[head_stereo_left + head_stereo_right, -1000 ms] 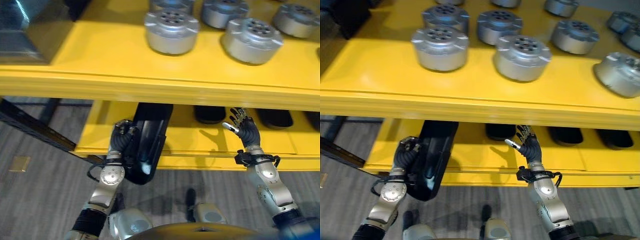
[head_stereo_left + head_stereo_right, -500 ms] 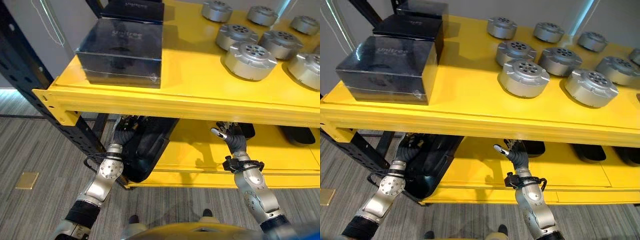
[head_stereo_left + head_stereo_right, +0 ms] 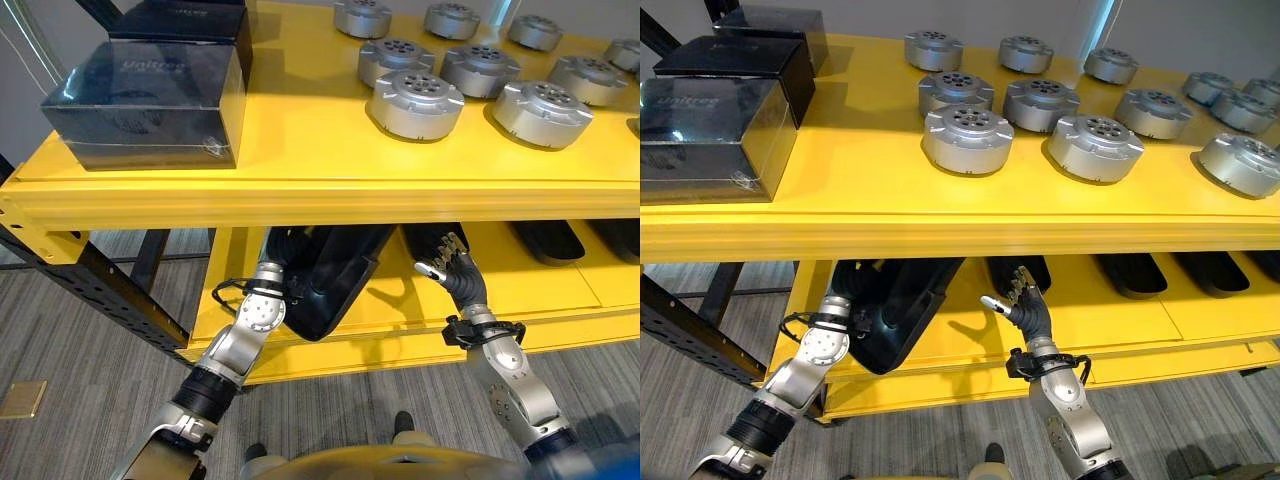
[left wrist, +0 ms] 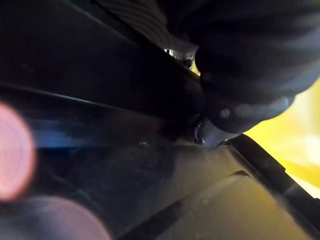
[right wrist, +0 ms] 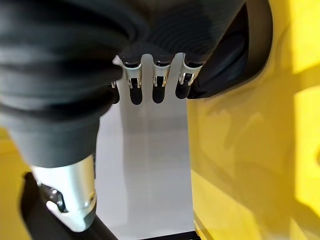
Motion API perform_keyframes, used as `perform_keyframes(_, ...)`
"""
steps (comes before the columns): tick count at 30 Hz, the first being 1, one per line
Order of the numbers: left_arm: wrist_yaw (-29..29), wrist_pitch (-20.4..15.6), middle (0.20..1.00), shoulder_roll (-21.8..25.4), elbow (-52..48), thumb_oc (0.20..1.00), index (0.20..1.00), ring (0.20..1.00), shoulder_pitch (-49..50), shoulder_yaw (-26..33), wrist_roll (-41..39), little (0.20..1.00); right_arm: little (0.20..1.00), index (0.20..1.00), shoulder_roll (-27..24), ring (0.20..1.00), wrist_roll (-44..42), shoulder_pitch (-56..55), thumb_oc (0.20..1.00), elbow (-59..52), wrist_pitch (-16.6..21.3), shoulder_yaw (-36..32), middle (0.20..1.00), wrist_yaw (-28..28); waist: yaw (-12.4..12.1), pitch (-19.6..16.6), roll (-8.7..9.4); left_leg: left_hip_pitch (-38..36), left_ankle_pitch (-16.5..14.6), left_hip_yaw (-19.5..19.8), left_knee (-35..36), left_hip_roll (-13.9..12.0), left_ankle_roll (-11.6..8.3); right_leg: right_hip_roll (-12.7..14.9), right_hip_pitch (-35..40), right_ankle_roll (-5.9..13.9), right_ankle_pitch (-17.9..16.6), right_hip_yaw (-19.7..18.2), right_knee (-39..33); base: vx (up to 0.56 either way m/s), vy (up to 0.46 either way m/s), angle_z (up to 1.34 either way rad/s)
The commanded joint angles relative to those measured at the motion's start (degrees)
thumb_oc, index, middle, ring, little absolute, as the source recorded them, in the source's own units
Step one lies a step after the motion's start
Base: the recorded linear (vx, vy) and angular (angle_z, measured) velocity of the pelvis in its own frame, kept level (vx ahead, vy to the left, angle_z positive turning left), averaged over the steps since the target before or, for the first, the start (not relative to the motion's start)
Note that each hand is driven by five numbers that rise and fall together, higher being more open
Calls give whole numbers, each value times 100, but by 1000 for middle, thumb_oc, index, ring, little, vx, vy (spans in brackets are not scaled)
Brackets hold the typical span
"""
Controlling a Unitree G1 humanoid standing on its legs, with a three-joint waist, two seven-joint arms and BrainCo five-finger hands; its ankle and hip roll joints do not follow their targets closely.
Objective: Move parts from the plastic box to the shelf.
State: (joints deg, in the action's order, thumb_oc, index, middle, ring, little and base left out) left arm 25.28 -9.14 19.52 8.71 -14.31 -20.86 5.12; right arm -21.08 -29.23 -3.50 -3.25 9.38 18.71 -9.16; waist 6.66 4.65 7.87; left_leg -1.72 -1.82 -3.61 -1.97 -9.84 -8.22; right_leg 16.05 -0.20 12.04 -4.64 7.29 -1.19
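Black plastic box (image 3: 335, 280) is held tilted above the yellow shelf's (image 3: 300, 180) lower level. Left hand (image 3: 845, 305) holding the box, fingers hidden. Right hand (image 3: 452, 272) beside the box, fingers spread, empty.

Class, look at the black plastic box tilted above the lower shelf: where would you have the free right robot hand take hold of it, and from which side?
Probably the box's raised right rim, approached from the right. It is held tilted above the lower shelf by the left robot hand at its left edge, while the right robot hand hovers open beside it.

Boxes (image 3: 150, 85) left of parts (image 3: 415, 102) on shelf (image 3: 300, 160)
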Motion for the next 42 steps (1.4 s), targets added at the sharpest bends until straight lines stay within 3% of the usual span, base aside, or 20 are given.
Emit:
perform_keyframes(1, 577, -293, 200, 55, 66, 200, 200, 200, -1171, 148, -387, 200, 1000, 1000, -107, 1000, -158, 489, 1000, -551, 358, -20, 1000, -100, -33, 519, 61, 655, -511, -235, -1168, -59, 380, 135, -121, -34, 530, -70, 940, -367, -107, 12)
perform_keyframes(2, 854, -327, 200, 20, 176, 200, 200, 200, -1546, 156, -482, 200, 1000, 1000, -158, 1000, -164, 660, 1000, -565, 445, 4, 1000, -200, 16, 770, 29, 1124, -522, -113, -1535, -125, 334, 105, -579, -91, 582, -127, 1307, -294, -71, 22)
perform_keyframes(6, 1407, -340, 200, -16, 432, 200, 200, 200, -2253, 272, -552, 200, 1000, 1000, -225, 1000, -191, 952, 1000, -543, 581, 29, 1000, -384, 116, 966, -95, 1998, -515, 116, -2097, -221, 288, 63, -1485, -191, 727, -223, 2002, -240, -46, 19)
perform_keyframes(12, 2177, -348, 200, 48, 814, 200, 200, 200, -3055, 674, -726, 200, 1000, 1000, -265, 1000, -181, 1141, 1000, -503, 647, 138, 1000, -470, 220, 933, -228, 2819, -567, 273, -2549, -256, 281, 44, -2329, -272, 950, -252, 2658, -96, -23, 2)
perform_keyframes(20, 2793, -338, 200, 351, 977, 200, 200, 200, -3510, 1201, -770, 200, 1000, 1000, -346, 1000, -207, 1096, 1000, -539, 697, 161, 1000, -325, 268, 877, -278, 3433, -688, 452, -2931, -261, 280, -11, -2896, -347, 1139, -286, 3056, -20, -26, 6)
perform_keyframes(28, 2884, -238, 200, 672, 1323, 200, 200, 200, -3762, 1355, -852, 200, 1000, 1000, -367, 1000, -238, 1123, 1000, -581, 700, 161, 1000, -223, 301, 824, -286, 3903, -773, 525, -3214, -240, 315, -22, -3339, -395, 1222, -328, 3313, -1, -3, 2)
perform_keyframes(34, 2635, -33, 200, 1012, 1837, 200, 200, 200, -4093, 1193, -874, 200, 1000, 1000, -400, 1000, -326, 1124, 1000, -625, 680, 207, 1000, -82, 331, 843, -303, 4371, -869, 583, -3573, -200, 362, -16, -3766, -441, 1324, -376, 3629, -23, 11, 1)
perform_keyframes(39, 2554, 16, 200, 976, 1882, 200, 200, 200, -3989, 1165, -831, 200, 1000, 1000, -446, 1000, -379, 1095, 1000, -724, 700, 175, 1000, -63, 353, 782, -304, 4773, -1053, 638, -4068, -187, 409, -17, -4207, -525, 1532, -478, 4149, -4, 10, -1)
perform_keyframes(40, 2498, 24, 200, 948, 2009, 200, 200, 200, -3960, 1131, -863, 200, 1000, 1000, -466, 1000, -385, 1094, 1000, -719, 700, 192, 1000, -57, 359, 733, -317, 4828, -1253, 673, -4239, -202, 387, -22, -4305, -512, 1726, -517, 4363, 42, 10, -5)
perform_keyframes(42, 2460, 40, 200, 941, 2084, 200, 200, 200, -3959, 1101, -887, 200, 1000, 1000, -491, 1000, -388, 1089, 1000, -714, 695, 178, 1000, -54, 357, 692, -320, 4957, -1321, 696, -4406, -198, 398, -34, -4455, -528, 1781, -547, 4536, -7, 15, -6)
